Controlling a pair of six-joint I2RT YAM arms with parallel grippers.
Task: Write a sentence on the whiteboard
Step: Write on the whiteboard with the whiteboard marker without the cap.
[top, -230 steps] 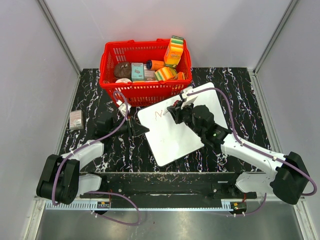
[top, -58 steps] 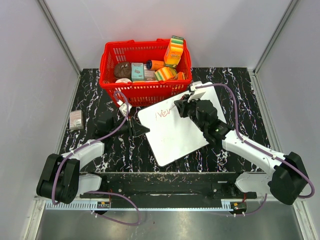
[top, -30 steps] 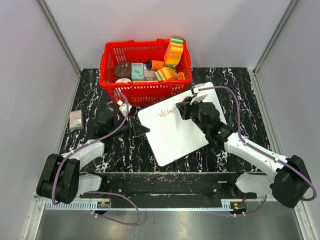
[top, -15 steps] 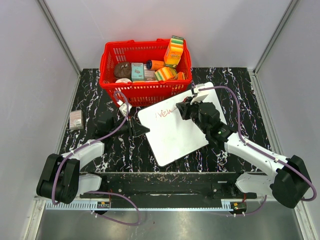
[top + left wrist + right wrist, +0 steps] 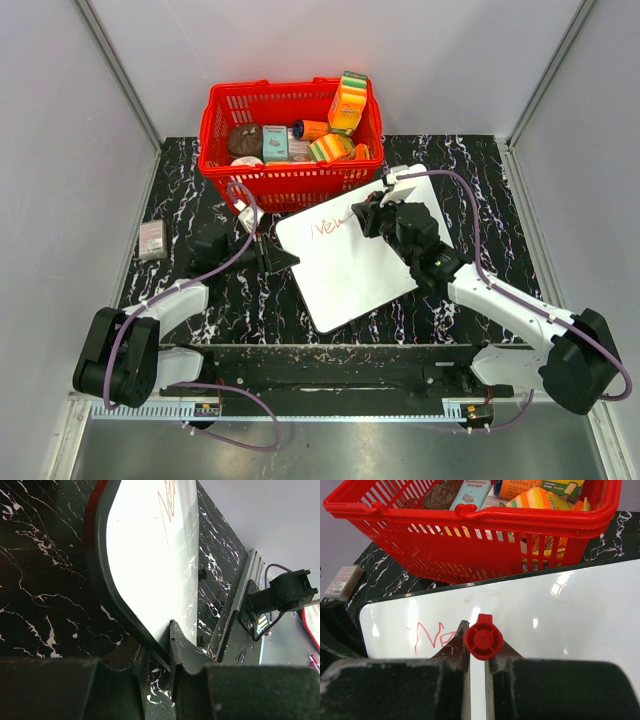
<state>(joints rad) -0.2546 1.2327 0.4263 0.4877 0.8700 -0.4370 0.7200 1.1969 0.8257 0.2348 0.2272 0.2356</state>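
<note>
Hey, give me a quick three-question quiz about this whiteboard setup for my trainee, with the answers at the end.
1. True or false: the left gripper is clamped on the edge of the whiteboard.
2. What does the right gripper hold? A: a sponge. B: a red marker. C: nothing.
3. Fill in: the red writing lies at the board's end nearest the ____.
Key: 1 true; 2 B; 3 basket.
</note>
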